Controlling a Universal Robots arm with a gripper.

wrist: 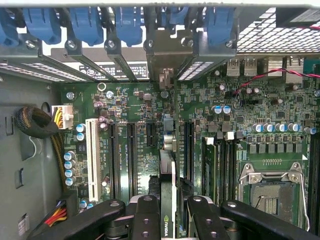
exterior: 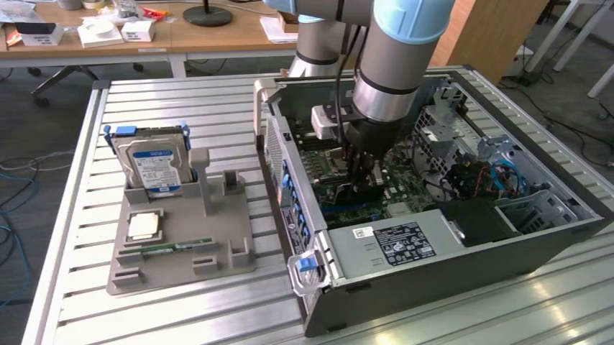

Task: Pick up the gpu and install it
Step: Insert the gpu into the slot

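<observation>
You have the gpu [wrist: 168, 200] pinched edge-on between the jaws of the gripper [wrist: 168, 212], and the arm has carried it down into the open computer case [exterior: 537, 237], so the pick-up part of the job looks done. In the wrist view the card runs as a thin vertical blade from the jaws toward the rear of the case, lined up over the motherboard [wrist: 135, 115] among the long black expansion slots, and its silver bracket [wrist: 163, 60] sits at the rear slot openings beneath the row of blue retention clips [wrist: 85, 22]. In the exterior view the gripper [exterior: 363, 188] is deep inside the case, just above the board, between the drive cage side and the power supply [exterior: 403, 244]. Whether the card edge is already fully seated in its slot cannot be told from here; the jaws pinch it, so judge the install as under way, not finished. On the desk [exterior: 172, 97] to the exterior view's left, the grey parts holder [exterior: 182, 248] carries the blue-labelled hard drive [exterior: 154, 165] standing upright, with a vacant upright slot beside it.
</observation>
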